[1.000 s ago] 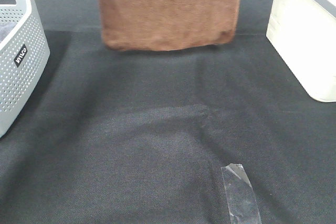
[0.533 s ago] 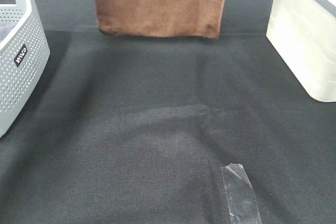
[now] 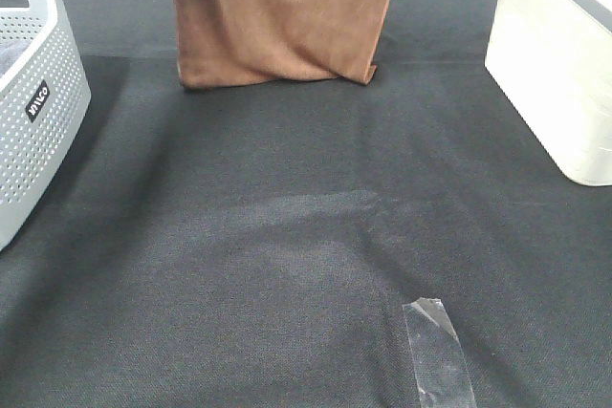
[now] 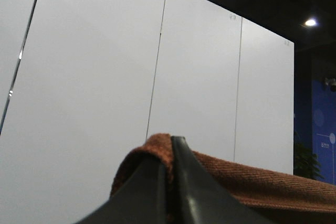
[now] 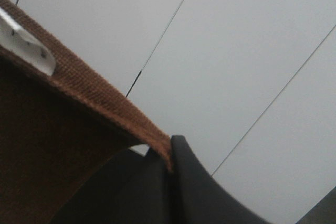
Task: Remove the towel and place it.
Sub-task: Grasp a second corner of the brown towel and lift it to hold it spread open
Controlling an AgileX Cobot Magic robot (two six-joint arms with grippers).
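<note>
The rust-brown towel (image 3: 282, 16) hangs down at the far middle of the black-clothed table, its lower edge bunched on the cloth; its top runs out of the exterior view. Both grippers are out of that view. In the left wrist view my left gripper (image 4: 169, 169) is shut on a corner of the towel (image 4: 252, 182), with a white wall behind. In the right wrist view my right gripper (image 5: 169, 158) is shut on the towel's stitched edge (image 5: 89, 90); a small white tag (image 5: 26, 45) shows on that edge.
A grey perforated basket (image 3: 33, 112) stands at the left edge. A white box (image 3: 559, 64) stands at the right edge. A strip of clear tape (image 3: 438, 351) lies on the black table cloth (image 3: 306, 236) near the front.
The hanging towel has narrowed and dropped. Its lower edge, lifted clear half a second ago, now rests bunched on the cloth.
</note>
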